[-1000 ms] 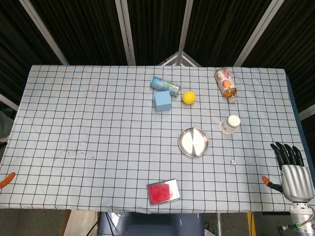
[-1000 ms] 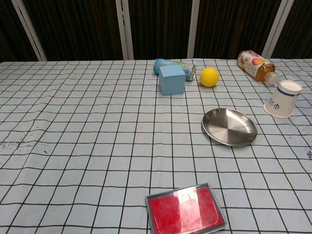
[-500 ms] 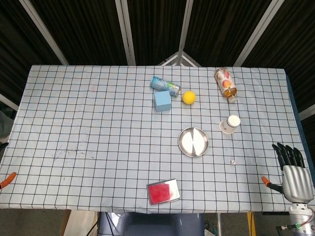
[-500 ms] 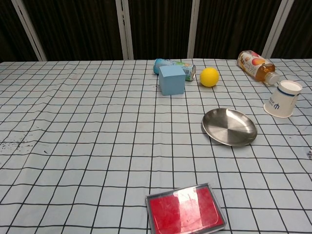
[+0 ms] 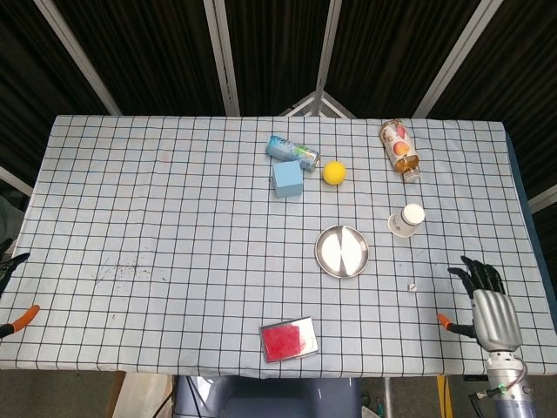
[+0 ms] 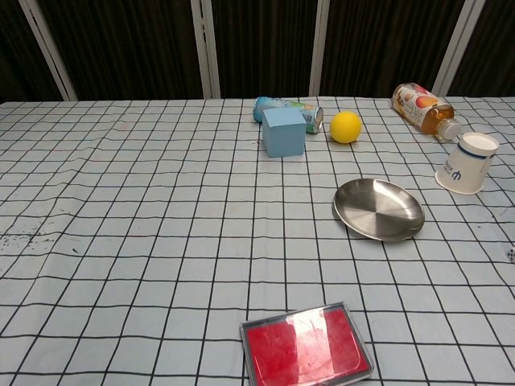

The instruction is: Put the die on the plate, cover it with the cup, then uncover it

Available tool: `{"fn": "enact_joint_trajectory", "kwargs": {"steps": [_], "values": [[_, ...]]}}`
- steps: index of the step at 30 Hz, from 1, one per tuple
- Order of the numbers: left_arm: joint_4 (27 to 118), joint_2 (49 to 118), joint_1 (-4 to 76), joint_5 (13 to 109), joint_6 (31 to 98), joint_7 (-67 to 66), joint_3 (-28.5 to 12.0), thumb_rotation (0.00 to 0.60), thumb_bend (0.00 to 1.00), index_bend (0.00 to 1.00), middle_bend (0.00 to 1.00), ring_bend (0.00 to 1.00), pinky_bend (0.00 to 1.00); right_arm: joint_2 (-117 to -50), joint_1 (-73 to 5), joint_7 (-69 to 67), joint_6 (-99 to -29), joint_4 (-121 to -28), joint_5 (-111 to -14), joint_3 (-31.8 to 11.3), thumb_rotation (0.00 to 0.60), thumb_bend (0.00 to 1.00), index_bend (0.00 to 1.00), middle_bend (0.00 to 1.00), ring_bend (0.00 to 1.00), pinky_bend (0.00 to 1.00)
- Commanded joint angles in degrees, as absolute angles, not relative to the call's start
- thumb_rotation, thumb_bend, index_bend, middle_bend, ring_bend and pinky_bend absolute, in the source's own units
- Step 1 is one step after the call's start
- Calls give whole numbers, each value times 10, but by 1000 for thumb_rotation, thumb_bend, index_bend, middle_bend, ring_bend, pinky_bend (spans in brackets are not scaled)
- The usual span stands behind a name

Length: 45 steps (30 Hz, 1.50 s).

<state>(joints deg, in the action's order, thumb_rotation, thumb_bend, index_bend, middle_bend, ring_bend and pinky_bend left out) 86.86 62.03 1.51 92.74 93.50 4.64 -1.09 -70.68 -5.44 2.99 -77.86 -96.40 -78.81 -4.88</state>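
Currently, nothing is being held by the right hand (image 5: 493, 312), whose fingers (image 5: 475, 275) are being kept spread above the bench (image 5: 174, 218) at its near right edge; of the left hand (image 5: 16, 305) only dark and orange tips are being shown, so its state cannot be told. Just beyond the right hand, the die (image 5: 412, 287) is lying apart from the plate (image 5: 341, 251), with the cup (image 5: 406, 219) standing upside down behind.

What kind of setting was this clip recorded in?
Probably a lab or test rig, not a home: a table under a checked cloth, with dark panels and metal struts behind it, holds unrelated props such as a steel plate, a paper cup and a blue block.
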Motion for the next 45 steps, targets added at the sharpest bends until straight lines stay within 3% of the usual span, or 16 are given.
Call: {"fn": "enact_joint_trajectory", "kwargs": {"steps": [1,15,28,45], "values": [[870,620,18,925,931,45,-12,600,293,155,0,0,23,-731,-86,45,-726,-933,-760,-55,600,160,292,98,78,0],[873,625,27,917,915,31,-16,600,293,155,0,0,23,-787,-150,80,-633,-853,-695,-77,600,176,366,98,78,0],[877,628,29,912,909,16,-16,600,293,156,0,0,23,-818,-160,66,-614,-798,-678,-72,600,307,434,99,78,0],[881,630,31,908,903,2,-16,600,293,155,0,0,23,-838,-167,56,-609,-775,-680,-66,600,308,476,99,78,0]]}}
